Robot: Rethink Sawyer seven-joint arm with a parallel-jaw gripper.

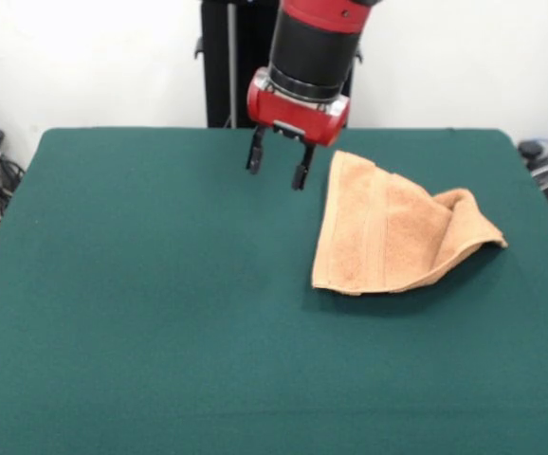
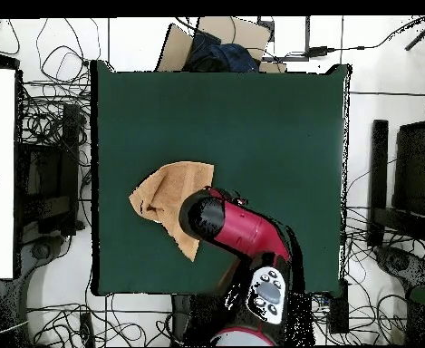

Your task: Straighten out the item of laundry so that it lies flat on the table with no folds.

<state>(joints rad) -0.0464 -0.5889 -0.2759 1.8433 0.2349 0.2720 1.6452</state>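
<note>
Towel (image 1: 388,232) folded on green table (image 1: 160,313)

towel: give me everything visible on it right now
The towel is peach-orange terry cloth with woven bands running along its length. It is not flat: one side is folded over, forming a rough triangle with a raised, puckered corner pointing away from the gripper. It lies on the green table. The open gripper hangs just beside its edge, not touching it.
</note>
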